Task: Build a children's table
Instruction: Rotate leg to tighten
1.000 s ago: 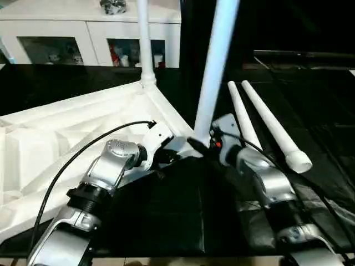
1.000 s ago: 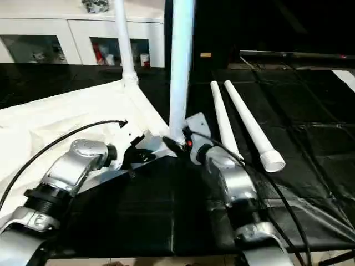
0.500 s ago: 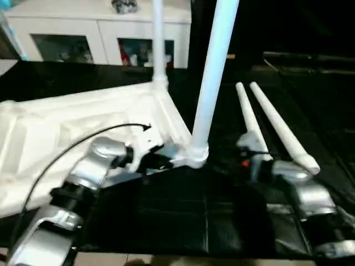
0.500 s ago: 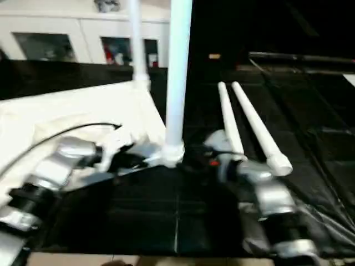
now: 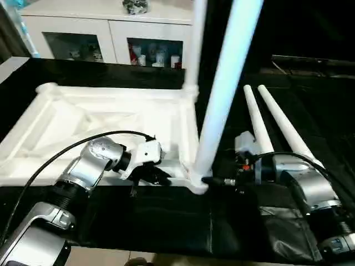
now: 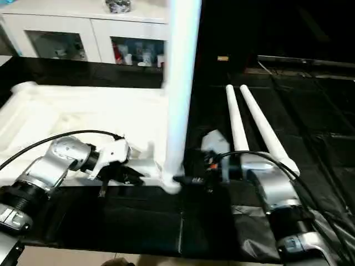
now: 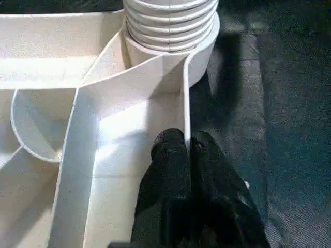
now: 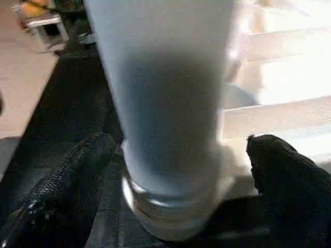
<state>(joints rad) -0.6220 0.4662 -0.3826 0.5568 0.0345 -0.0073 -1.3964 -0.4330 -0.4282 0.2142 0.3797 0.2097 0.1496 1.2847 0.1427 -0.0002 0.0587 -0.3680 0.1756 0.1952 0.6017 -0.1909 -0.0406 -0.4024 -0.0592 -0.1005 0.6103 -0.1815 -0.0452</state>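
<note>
The table top [image 5: 105, 124] lies ribbed side up on the black worktop [image 5: 166, 221]. A near-corner leg [image 5: 222, 100] stands upright in its socket, between the spread fingers of the right pincer [image 8: 170, 170] (not touching). The left pincer [image 7: 186, 150] is closed on the table top's edge wall beside that socket. Two loose legs [image 5: 277, 127] lie flat, pointing away.

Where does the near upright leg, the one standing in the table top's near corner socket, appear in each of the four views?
Left eye view: near upright leg rises right of centre from the table top's near corner.
Right eye view: just left of centre.
Left wrist view: its ribbed base at the upper edge, beyond the shut left gripper.
Right wrist view: centre, between the open right gripper's fingers.
Shared landmark: the round corner socket.
</note>
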